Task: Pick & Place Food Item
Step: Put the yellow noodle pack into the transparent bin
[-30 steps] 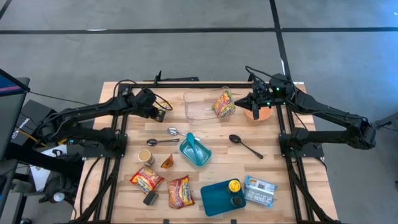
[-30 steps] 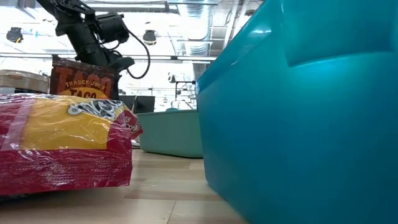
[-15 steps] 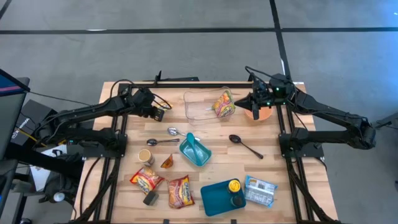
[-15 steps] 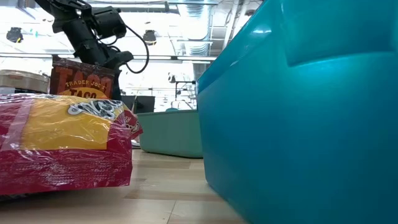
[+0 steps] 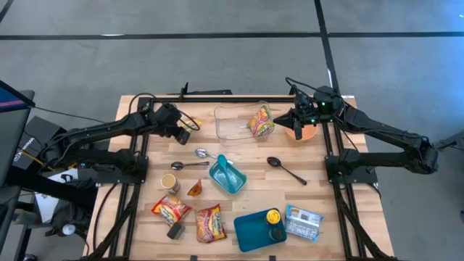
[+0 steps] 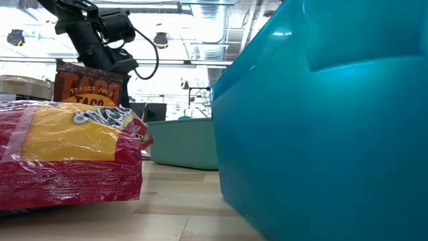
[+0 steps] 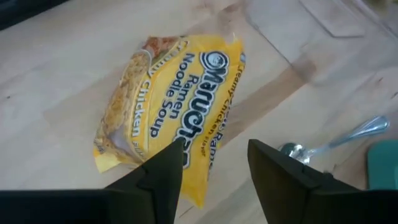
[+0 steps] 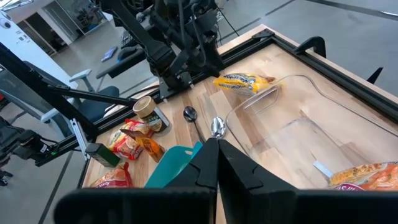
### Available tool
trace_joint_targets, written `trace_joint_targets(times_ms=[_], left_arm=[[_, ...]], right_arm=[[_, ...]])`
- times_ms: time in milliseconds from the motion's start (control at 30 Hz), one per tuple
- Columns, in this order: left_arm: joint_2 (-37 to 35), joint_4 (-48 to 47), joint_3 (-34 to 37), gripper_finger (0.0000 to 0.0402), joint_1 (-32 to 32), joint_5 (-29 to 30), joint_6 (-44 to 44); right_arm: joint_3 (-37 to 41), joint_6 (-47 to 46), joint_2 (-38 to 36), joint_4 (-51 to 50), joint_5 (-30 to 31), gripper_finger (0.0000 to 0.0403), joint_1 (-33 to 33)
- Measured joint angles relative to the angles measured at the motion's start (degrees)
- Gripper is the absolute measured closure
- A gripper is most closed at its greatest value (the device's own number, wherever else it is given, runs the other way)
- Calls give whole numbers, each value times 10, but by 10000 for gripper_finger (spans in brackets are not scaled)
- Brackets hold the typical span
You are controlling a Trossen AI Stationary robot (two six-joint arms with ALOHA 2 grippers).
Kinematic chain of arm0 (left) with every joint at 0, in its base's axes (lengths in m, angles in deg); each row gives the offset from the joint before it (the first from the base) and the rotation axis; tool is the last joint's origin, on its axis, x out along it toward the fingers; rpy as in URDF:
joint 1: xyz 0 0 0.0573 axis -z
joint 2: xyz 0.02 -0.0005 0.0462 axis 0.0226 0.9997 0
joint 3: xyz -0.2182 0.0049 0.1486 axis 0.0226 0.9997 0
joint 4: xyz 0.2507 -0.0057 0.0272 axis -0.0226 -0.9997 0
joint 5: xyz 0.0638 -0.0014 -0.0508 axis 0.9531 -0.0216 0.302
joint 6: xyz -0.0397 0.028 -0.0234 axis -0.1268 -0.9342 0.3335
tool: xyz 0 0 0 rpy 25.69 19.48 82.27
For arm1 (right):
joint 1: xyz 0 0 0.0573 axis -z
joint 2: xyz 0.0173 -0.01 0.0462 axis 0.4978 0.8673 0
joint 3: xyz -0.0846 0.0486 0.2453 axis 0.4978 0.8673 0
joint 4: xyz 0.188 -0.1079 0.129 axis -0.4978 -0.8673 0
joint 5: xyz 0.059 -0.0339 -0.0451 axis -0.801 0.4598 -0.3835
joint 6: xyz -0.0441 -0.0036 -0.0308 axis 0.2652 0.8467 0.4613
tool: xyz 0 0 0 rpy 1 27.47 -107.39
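Wooden table [image 5: 319,192] on grey floor; left gripper [image 7: 214,163] jaws parted, right gripper [image 8: 217,163] jaws closed.

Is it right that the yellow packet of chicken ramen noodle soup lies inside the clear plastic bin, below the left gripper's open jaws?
Not quite. The yellow packet of chicken ramen noodle soup lies on the bare wooden table, beside the clear plastic bin, not inside it; the left wrist view shows this. The left gripper does hang above it with open jaws.
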Motion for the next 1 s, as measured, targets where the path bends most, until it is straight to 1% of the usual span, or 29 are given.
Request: trace_joint_targets(times_ms=[167,500,1000], left_arm=[[0,-27,0,227,14,2,-49],[0,-38,0,252,26,32,-51],[26,-37,0,253,26,54,-51]], right_arm=[[0,0,0,0,0,403,0],[0,0,0,1,0,403,0],[0,0,0,2,2,403,0]])
